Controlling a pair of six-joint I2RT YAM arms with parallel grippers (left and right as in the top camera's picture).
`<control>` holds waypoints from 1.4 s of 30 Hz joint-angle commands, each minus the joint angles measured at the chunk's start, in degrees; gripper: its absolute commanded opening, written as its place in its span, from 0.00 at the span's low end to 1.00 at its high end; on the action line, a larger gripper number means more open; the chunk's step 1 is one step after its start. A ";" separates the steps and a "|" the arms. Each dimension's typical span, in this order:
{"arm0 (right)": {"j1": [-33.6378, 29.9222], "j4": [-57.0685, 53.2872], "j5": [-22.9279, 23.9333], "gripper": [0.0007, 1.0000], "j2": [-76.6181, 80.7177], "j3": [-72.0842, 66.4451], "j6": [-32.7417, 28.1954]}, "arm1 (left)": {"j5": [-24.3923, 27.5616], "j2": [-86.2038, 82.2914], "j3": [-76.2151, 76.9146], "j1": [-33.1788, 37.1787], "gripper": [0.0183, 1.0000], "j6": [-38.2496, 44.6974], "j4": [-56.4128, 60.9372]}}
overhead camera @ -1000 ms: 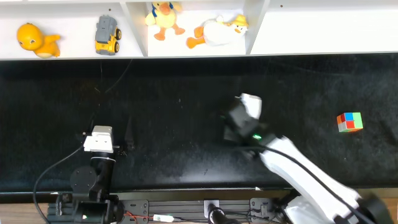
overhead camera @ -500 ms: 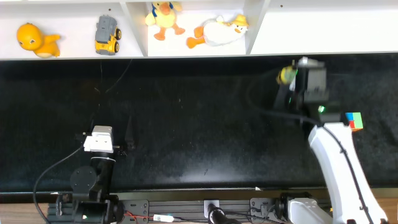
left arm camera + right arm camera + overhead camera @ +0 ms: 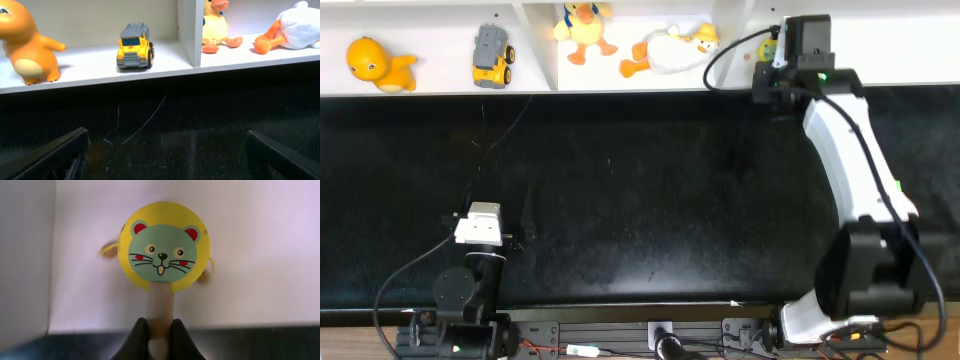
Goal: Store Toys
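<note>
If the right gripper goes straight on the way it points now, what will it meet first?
Probably the white floor of the shelf compartment. The right gripper holds a yellow face toy by its handle, so the toy would touch the floor before the fingers; the distance is unclear.

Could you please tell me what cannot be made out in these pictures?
1. Right wrist view: whether the rattle, held by the right gripper, touches the shelf; seen head-on, no contact shows.
2. Top view: most of the rattle, covered by the right gripper.
3. Left wrist view: the orange toy and the yellow duck have their heads cut off by the top edge; the white duck is cut off by the side edge.
</note>
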 commanded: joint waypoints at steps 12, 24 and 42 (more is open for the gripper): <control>0.92 7.41 0.26 0.28 7.48 5.55 -0.09 | -0.28 -0.59 -0.04 -0.20 1.00 0.94 -0.28; 0.48 -1.25 3.91 0.58 -0.26 1.38 -0.57 | -0.28 -0.59 -0.04 -0.20 1.00 0.94 -0.28; -1.95 -24.83 5.99 1.00 -47.45 -34.32 -0.28 | -0.28 -0.59 -0.04 -0.20 1.00 0.94 -0.28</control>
